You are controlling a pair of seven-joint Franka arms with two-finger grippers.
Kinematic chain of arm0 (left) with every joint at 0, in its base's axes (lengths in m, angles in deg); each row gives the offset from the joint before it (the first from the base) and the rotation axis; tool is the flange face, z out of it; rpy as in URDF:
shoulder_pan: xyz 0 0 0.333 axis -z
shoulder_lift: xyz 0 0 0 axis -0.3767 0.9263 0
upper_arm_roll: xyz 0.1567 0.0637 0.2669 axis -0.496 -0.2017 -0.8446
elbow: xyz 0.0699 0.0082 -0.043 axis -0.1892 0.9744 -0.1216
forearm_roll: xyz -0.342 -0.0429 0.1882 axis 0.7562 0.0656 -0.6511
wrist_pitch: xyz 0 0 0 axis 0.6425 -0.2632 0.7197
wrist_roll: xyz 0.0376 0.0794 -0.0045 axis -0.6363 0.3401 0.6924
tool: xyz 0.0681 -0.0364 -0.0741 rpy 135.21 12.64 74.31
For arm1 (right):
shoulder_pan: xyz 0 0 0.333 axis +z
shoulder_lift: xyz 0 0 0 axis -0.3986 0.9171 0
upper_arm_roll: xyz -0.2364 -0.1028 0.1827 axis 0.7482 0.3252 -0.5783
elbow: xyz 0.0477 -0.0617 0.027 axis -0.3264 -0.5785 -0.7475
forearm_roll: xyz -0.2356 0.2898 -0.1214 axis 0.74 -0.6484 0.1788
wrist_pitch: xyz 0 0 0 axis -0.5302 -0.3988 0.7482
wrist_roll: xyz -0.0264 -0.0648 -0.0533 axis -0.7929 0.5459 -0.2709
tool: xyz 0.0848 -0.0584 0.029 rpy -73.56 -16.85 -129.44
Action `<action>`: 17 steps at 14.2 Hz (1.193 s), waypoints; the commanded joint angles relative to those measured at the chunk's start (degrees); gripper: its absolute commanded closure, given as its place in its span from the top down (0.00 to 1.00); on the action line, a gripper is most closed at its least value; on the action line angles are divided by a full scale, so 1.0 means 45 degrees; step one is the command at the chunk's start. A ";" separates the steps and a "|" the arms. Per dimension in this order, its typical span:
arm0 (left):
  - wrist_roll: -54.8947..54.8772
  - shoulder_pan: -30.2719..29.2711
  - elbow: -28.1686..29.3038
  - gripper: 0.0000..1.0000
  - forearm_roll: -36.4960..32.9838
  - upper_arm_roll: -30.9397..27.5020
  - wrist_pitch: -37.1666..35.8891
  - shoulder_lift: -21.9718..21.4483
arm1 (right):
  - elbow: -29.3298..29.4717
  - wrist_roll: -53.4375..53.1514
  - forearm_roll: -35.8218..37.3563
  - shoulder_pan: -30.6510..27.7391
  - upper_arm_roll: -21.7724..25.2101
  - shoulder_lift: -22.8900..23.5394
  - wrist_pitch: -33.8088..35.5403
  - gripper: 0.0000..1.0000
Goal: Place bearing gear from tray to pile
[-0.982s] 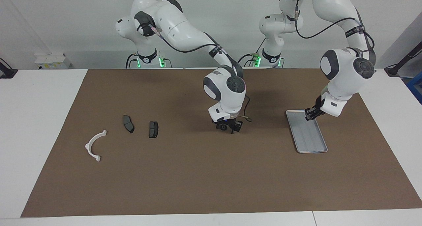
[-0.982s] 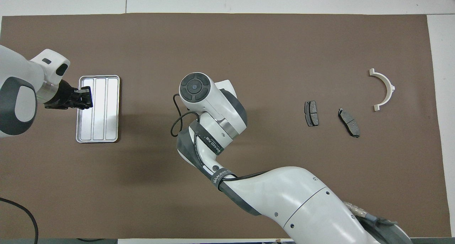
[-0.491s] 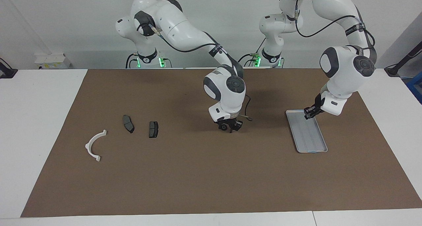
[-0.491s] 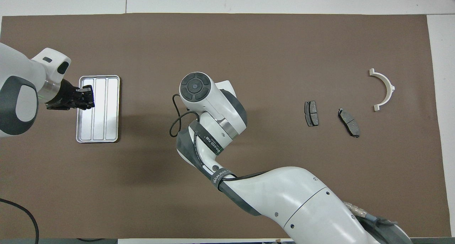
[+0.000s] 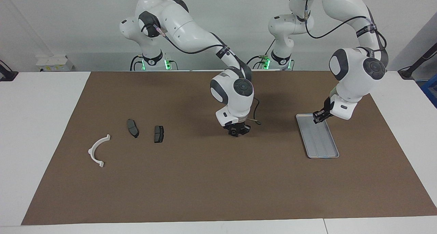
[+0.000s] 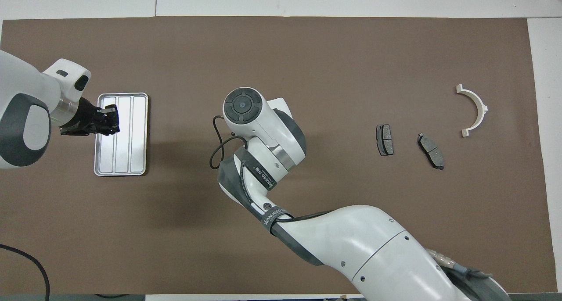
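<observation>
At centre frame in the facing view, the right gripper (image 5: 236,132) hangs low over the brown mat (image 5: 205,186). Its fingers are drawn in against a small, dark, round part, the bearing gear (image 5: 233,133). The gear shows only as a black disc-like shape at the fingertips. No teeth or bore can be made out, nor whether it rests on the mat. In the overhead view the right arm's own wrist hides both gripper and gear.

At right of centre in the facing view lies the tray (image 5: 321,148), and at left of centre in the overhead view (image 6: 127,160). It is silver-grey and rectangular with rounded corners, a raised rim and lengthwise ridges, and no part shows on its floor. The left gripper (image 5: 319,117) (image 6: 107,121) hangs over the tray. Its fingertips are a little apart, most likely closed on something, though it cannot be made out between them.

At lower left of the facing view sits the pile (image 5: 132,128), toward the right arm's end of the table and well apart from the gear. It comprises two dark grey plates (image 5: 158,133) (image 6: 384,139) lying just beside each other, and a white half-ring bracket (image 5: 90,151) (image 6: 483,108) nearer the mat's edge.

Black bands on the right arm carry white lettering, which cannot be read with certainty.
</observation>
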 commanded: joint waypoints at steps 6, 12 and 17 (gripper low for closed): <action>0.1590 0.0964 -0.0281 0.00 0.0190 -0.0082 -0.0067 -0.0052 | 0.1615 0.4735 -0.0304 -0.2468 -0.0249 -0.1398 0.4469 0.00; 0.8383 0.5609 -0.1837 0.00 0.0093 -0.0121 0.1810 0.1796 | 0.2772 1.4090 0.0007 -0.6258 -0.0133 -0.2416 0.7038 0.00; 1.1010 0.7980 -0.3313 0.00 -0.0630 -0.0336 0.2940 0.4265 | 0.0303 1.5840 0.1237 -0.7783 -0.0191 -0.2630 0.3514 0.00</action>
